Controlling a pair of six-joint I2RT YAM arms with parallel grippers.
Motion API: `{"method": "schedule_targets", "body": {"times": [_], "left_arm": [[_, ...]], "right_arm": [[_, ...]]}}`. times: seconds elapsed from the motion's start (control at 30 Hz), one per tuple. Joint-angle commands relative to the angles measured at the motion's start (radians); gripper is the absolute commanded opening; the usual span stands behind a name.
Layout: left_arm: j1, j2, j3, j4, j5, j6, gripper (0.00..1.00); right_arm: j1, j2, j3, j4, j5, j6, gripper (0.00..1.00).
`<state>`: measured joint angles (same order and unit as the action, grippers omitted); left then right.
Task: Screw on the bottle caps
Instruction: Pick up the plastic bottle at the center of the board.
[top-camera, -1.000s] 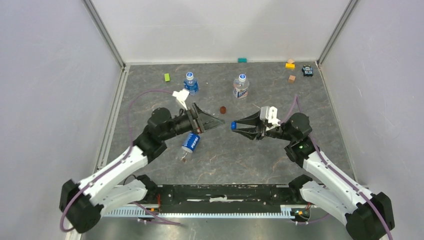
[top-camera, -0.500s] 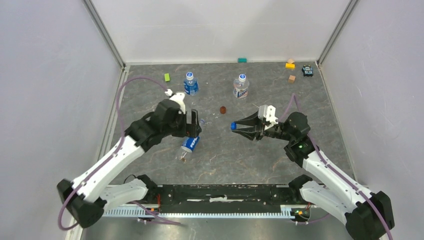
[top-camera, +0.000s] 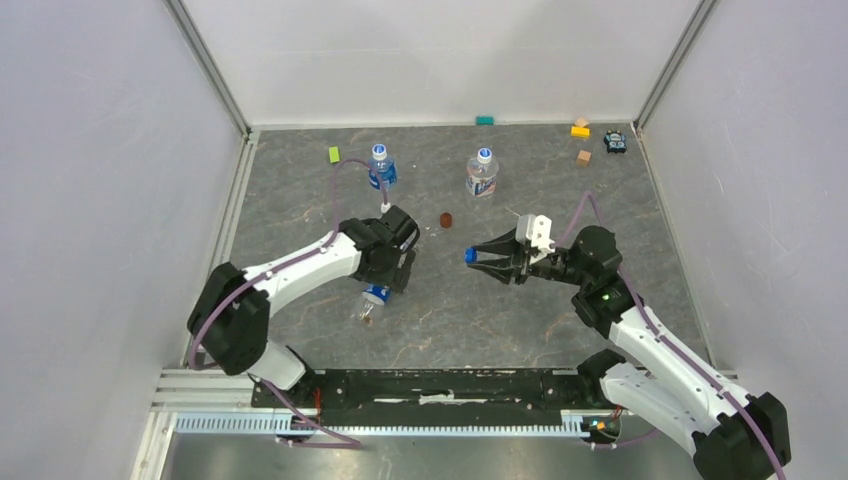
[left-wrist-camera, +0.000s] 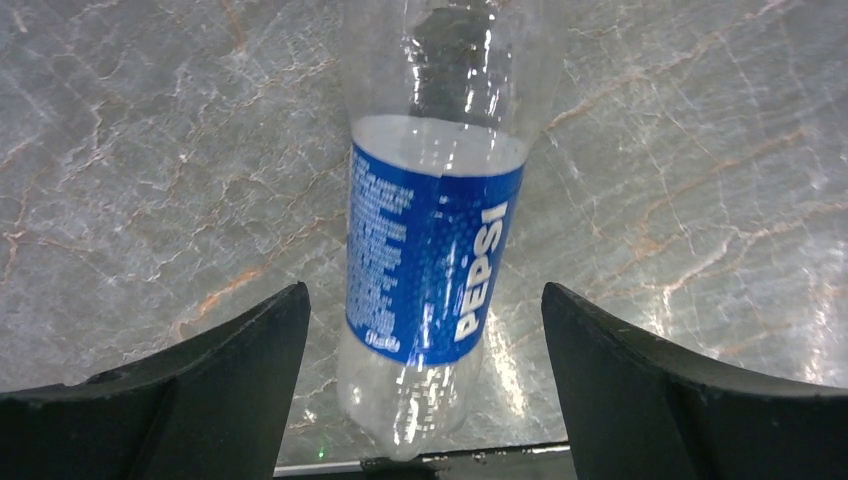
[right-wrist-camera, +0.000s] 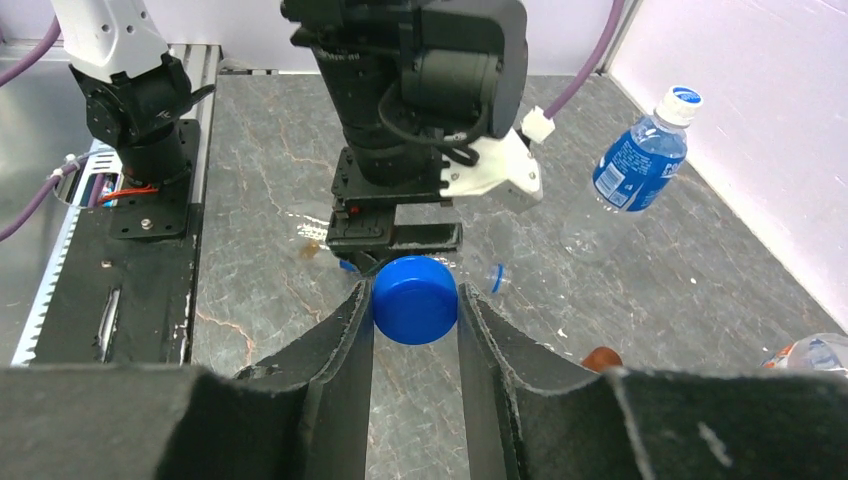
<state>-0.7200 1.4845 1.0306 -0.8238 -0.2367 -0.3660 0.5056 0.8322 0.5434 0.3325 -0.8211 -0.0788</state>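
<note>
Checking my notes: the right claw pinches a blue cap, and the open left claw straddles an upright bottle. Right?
Not upright: the left wrist view shows the bottle lying on its side under the open left claw. The right claw does pinch the blue cap.

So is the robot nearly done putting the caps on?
Nearly. Done: the back-left bottle and the back-right bottle stand with caps on. In hand: the right gripper pinches the blue cap, and the open left gripper straddles the lying bottle without gripping it. Left: lift that bottle and screw the cap on.
</note>
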Motion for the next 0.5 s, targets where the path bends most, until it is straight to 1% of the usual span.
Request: {"method": "schedule_targets", "body": {"times": [0.0, 0.17, 0.27, 0.37, 0.43, 0.47], "left_arm": [[-0.002, 0.071, 0.010, 0.067, -0.032, 0.040, 0.90], [-0.002, 0.098, -0.017, 0.117, -0.011, 0.040, 0.81], [-0.002, 0.103, -0.024, 0.143, 0.011, 0.062, 0.73], [-0.008, 0.097, -0.033, 0.171, 0.039, 0.077, 0.66], [-0.018, 0.080, -0.032, 0.182, 0.075, 0.098, 0.60], [-0.025, 0.069, -0.032, 0.185, 0.083, 0.103, 0.58]], "right_arm": [[-0.003, -0.005, 0.024, -0.006, 0.023, -0.030, 0.00], [-0.003, 0.006, 0.030, -0.012, 0.025, -0.030, 0.00], [-0.003, 0.007, 0.033, -0.034, 0.034, -0.032, 0.00], [-0.003, 0.005, 0.056, -0.094, 0.039, -0.062, 0.00], [-0.003, -0.008, 0.060, -0.118, 0.046, -0.072, 0.00], [-0.003, -0.017, 0.061, -0.129, 0.050, -0.076, 0.00]]}}
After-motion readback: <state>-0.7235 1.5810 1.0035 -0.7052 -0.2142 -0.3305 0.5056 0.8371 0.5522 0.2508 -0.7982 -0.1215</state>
